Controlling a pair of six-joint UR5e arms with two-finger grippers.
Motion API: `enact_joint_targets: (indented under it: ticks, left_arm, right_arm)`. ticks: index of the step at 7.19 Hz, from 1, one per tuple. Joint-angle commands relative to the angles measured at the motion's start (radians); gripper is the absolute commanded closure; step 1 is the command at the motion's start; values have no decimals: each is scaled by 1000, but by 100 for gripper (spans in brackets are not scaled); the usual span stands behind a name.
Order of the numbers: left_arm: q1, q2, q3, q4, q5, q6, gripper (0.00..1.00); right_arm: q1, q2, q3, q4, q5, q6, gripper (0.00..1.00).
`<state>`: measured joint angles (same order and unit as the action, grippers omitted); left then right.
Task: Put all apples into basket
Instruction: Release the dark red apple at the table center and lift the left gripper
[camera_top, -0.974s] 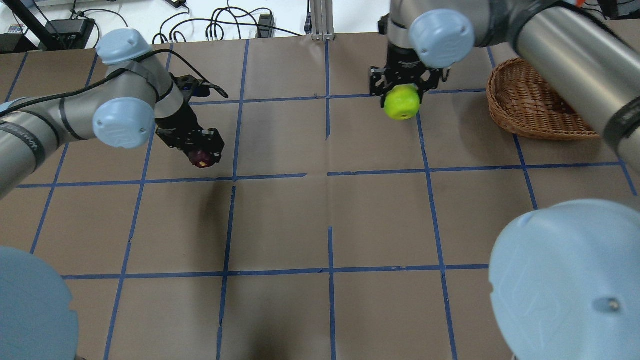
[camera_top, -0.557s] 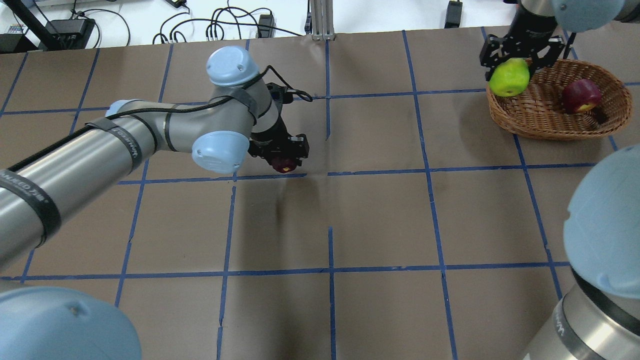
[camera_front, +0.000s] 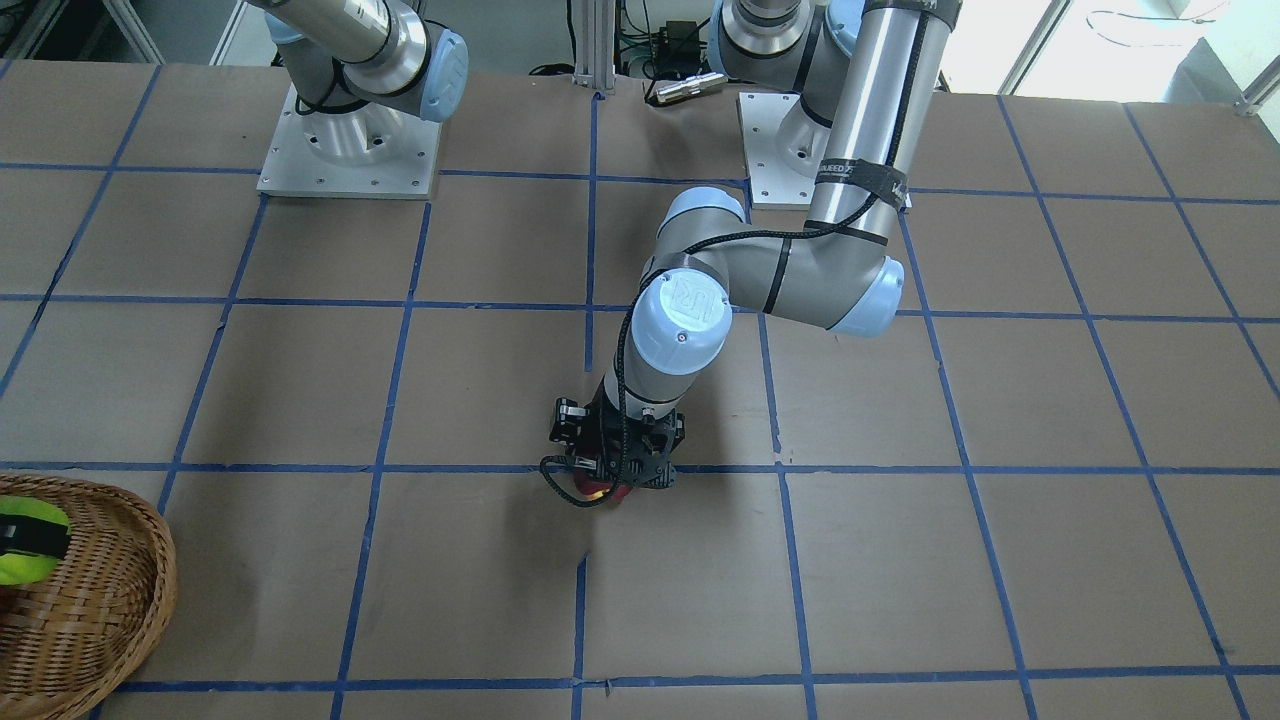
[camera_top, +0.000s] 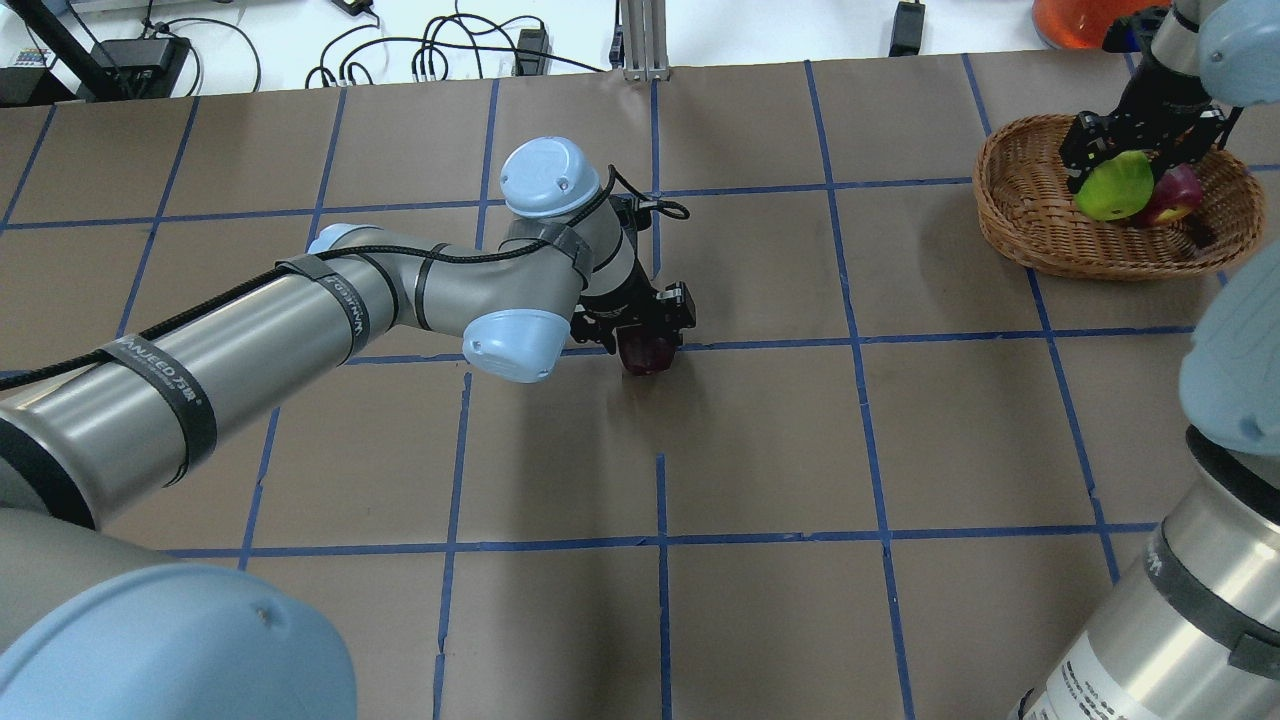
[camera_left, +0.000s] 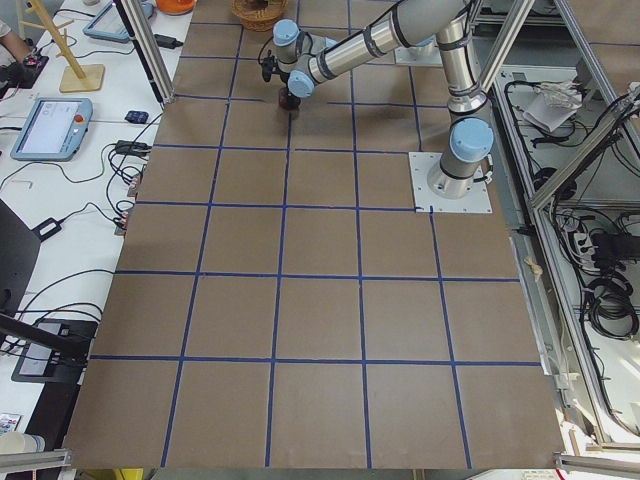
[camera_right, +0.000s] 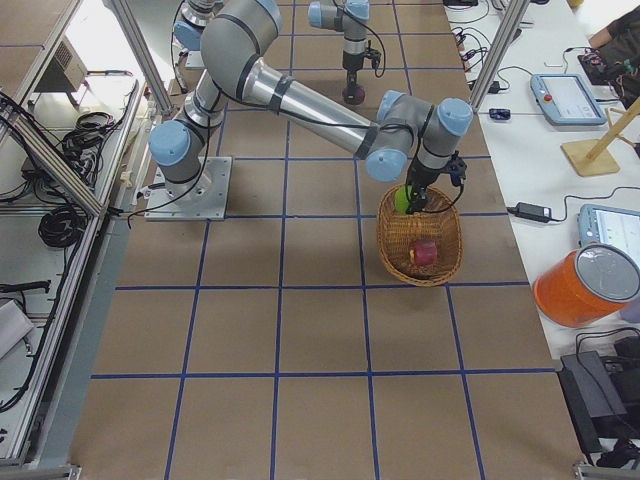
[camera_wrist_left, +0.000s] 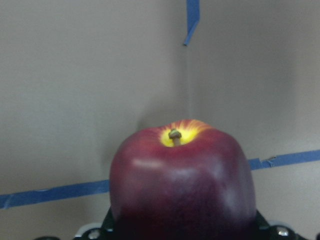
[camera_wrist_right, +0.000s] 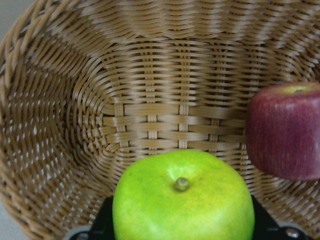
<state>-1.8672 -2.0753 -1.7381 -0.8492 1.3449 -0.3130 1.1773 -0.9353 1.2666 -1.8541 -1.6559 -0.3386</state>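
Note:
My left gripper (camera_top: 648, 345) is opening around the red apple with a yellow patch at its stem (camera_wrist_left: 182, 180), at the table's middle; it also shows in the front view (camera_front: 600, 490). My right gripper (camera_top: 1125, 180) is shut on the yellow-green apple (camera_top: 1110, 190) and holds it inside the wicker basket (camera_top: 1010, 225) at the far right, above the basket floor (camera_wrist_right: 150, 100). The dark maroon apple (camera_top: 1178, 192) lies in the basket, right beside the green one (camera_wrist_right: 182, 200). It also shows in the right wrist view (camera_wrist_right: 285, 132).
An orange container (camera_top: 1085, 20) stands just beyond the basket, off the table's far edge. Cables and power bricks (camera_top: 430, 55) lie along the far edge. Blue tape lines (camera_top: 660, 540) divide the brown table into squares.
My left arm has carried the red apple to the right, to the table's middle. My right arm has carried the green apple right, over the basket's rim and down inside it.

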Motion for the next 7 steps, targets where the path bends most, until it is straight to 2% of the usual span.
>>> enact_joint_targets:
  ticks: [1,2,3,5,6,7]
  left_arm:
    - [-1,73,8,-60,-10,-44,0]
    - [22,148,9,-159,-1,-35,0]
    - [83,206,38,-285,34,-5,0]
    - [167,311,118,-611,39,147,0]
    - [204,364,161,-752,48,202,0]
    - [244,410,189,-881,94,298,0]
  right_arm:
    - [-7,47,-1,-92,-5,-34,84]
    - [-8,49,5,-93,-4,-33,20]
    - [-10,44,-3,-90,-5,-30,0]
    - [-10,32,-6,-76,-7,-34,0]
    - [-5,3,-4,-65,-4,-34,0]
    - [22,-66,0,-3,11,-27,0]
